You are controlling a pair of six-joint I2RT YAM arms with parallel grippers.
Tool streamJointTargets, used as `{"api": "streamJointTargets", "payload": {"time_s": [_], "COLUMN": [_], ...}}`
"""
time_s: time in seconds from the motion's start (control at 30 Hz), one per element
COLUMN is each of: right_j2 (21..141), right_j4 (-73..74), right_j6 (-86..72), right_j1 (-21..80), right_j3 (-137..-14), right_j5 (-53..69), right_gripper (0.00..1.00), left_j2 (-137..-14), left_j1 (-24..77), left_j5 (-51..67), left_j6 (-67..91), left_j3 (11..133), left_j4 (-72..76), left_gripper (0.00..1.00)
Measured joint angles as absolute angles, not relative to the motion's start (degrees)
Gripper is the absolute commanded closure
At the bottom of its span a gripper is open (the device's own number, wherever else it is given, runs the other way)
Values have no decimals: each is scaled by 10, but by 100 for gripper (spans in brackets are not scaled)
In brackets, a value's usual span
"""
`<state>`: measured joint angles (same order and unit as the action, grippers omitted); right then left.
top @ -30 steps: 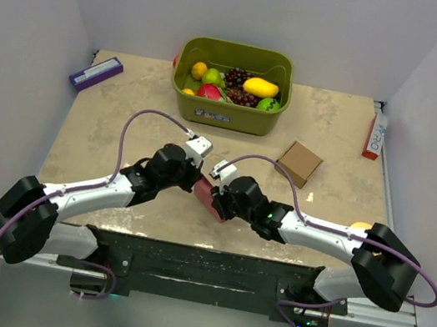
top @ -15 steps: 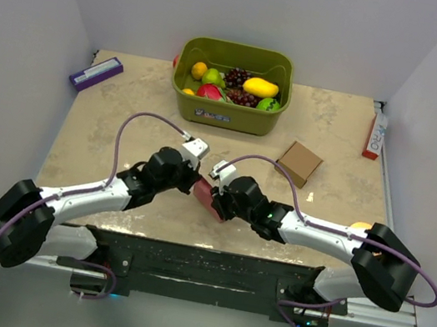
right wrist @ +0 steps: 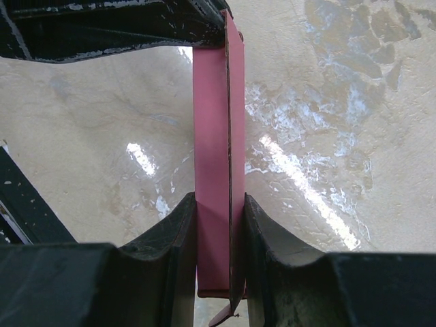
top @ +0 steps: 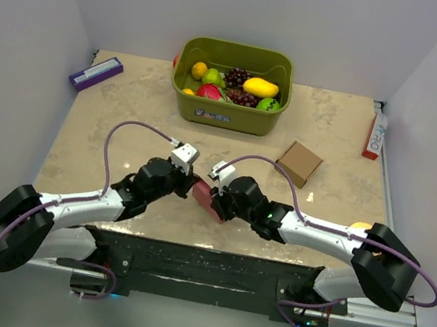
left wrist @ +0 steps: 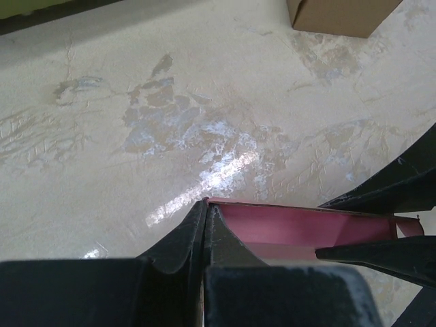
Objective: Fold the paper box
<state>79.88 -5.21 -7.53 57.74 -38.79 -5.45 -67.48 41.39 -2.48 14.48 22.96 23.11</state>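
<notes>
My right pincer [right wrist: 218, 204] clamped across the slim pink paper box [right wrist: 211, 136], near the table's [top: 107, 123] six o'clock edge, my left pincer [left wrist: 205, 208] pinched fully shut, tips touching the box's far end, brown cardboard box [top: 299, 162] at two o'clock, green fruit bin [top: 243, 117] at twelve, its label [top: 208, 114] unreadable.

Arms [top: 84, 206] angled inward, left fingers [left wrist: 178, 240] pinched together, right fingers [right wrist: 172, 235] slightly apart

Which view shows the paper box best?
Right wrist: the paper box runs nearly full length, clamped in the right tool. Left wrist shows only a pink sliver past the left tool; top view, a small red patch.
</notes>
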Motion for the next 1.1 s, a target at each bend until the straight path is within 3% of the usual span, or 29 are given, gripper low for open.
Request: {"api": "streamJointTargets", "payload": {"time_s": [0.27,0.4,0.43,0.53,0.67,0.87,1.1], "right_j2": [799,799,799,794,744,693,677], "right_j4": [-51,-39,-27,22,102,187,245], "right_j6": [-75,-82,-87,-112,-164,-259,-322], "right_j1": [577,577,578,581,580,580,580], "right_j3": [-389,-396,-402,-427,-438,-460,-490], "right_j5": [-55,-63,-68,-86,-109,-147,-192], "right_gripper": [91,68,58,45,37,37,53], "left_j2": [-675,-675,-676,-676,-676,-676,-676], "left_j1": [417,418,418,418,413,413,438], "left_j5": [-40,-43,-43,-49,-72,-78,-115], "left_j6": [160,164,166,168,168,170,180], "left_j3": [214,214,214,214,214,214,224], "left_j4": [262,262,262,261,256,254,236], "left_gripper": [100,100,100,100,100,100,100]}}
